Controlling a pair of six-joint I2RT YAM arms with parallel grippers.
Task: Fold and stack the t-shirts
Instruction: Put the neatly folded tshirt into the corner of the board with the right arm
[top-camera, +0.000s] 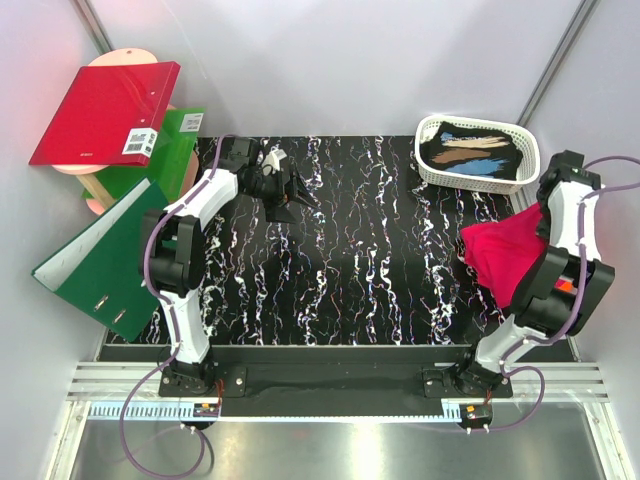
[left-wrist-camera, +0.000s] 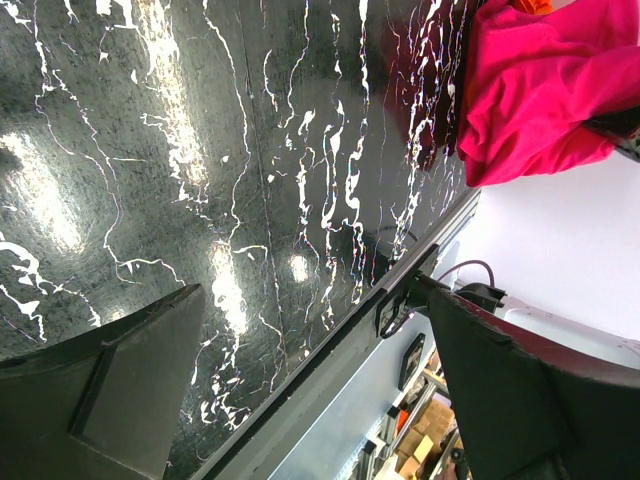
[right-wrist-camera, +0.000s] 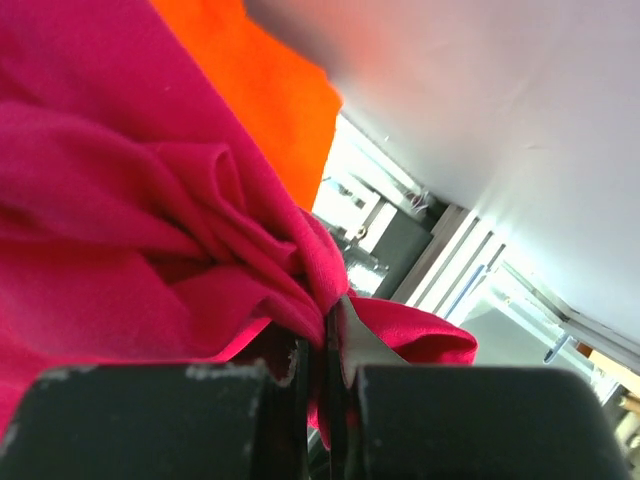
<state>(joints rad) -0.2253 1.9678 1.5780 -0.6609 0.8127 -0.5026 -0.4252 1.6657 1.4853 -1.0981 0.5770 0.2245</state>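
Right wrist view: the right claw clamps a fold of the magenta t-shirt bunched just above it, with the orange t-shirt behind. Meanwhile the left claw stands wide apart over the table.

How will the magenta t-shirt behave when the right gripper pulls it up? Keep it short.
Probably floppy, draping rather than holding shape: the magenta t-shirt crumples into soft folds where the right gripper is shut on a pinch of it. It may drag the orange t-shirt along, since that lies against it.
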